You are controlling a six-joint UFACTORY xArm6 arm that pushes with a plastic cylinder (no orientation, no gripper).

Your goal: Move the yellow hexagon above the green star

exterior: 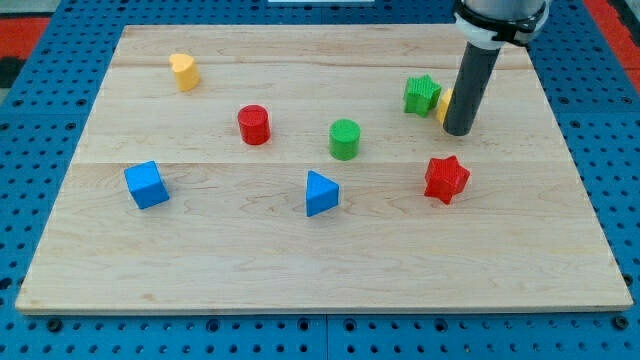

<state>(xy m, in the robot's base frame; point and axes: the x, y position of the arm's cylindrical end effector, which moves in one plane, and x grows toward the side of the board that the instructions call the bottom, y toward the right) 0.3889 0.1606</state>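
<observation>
The yellow hexagon (pixel 444 104), mostly hidden, sits touching the green star (pixel 421 94) at its three o'clock, not yet at twelve. My tip (pixel 459 131), a plain rod with no claw to open or close, stands against the hexagon's four o'clock side.

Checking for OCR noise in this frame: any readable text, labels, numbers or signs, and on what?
None readable. No text shows on the wooden board, the blocks, such as the green star and the yellow hexagon half hidden behind my tip, or the blue pegboard.
</observation>
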